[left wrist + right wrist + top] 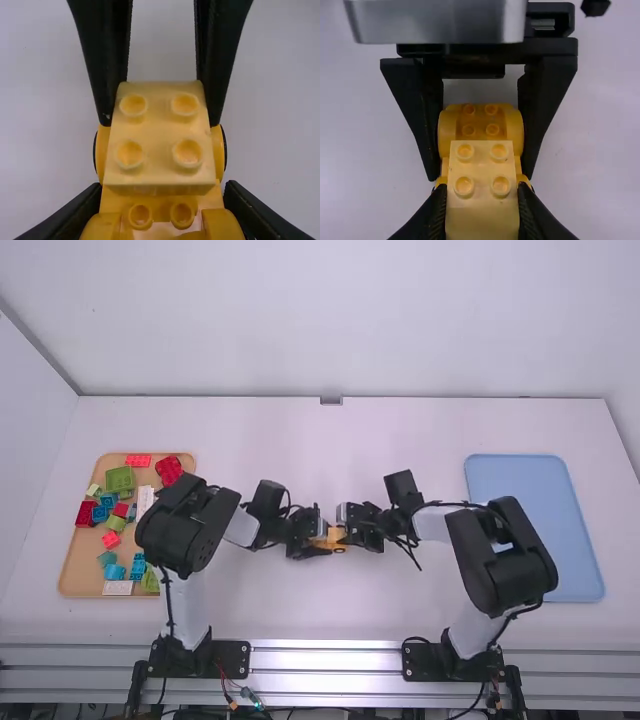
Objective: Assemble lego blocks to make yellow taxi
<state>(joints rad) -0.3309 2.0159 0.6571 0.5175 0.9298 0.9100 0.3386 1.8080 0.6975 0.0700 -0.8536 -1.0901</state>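
Left arm [183, 525] and right arm [505, 560] are based nearest the camera and are bent inward to the car [480, 120] from either side. The car is gripped across its flanks by the left gripper [480, 177]; the block [158, 137] is pinched by the right gripper [159, 123], one finger being laid against each side. The block is presented over the car, though whether it is fully seated cannot be told.

Both parts are judged to be light, hard and stiff, little liable to break, but smooth enough to twist in a loose grasp. The block is best taken by its plain side faces, with the studs [187, 153] left free; the car is best braced by its body, since on its wheels [225, 150] it might roll when pressed.

The block is coloured pale yellow, is squared and slightly glossy, and is topped by four round studs. The car is coloured a deeper yellow and is shaped with rounded fenders [447, 131], between which more studs are borne.

To the left of the car is placed the tan tray [75, 570], in which red, green, blue and white bricks [120, 478] are strewn; to its right is placed the blue tray [530, 520]. Beyond the car, the table [400, 430] is bounded by the wall [320, 320].
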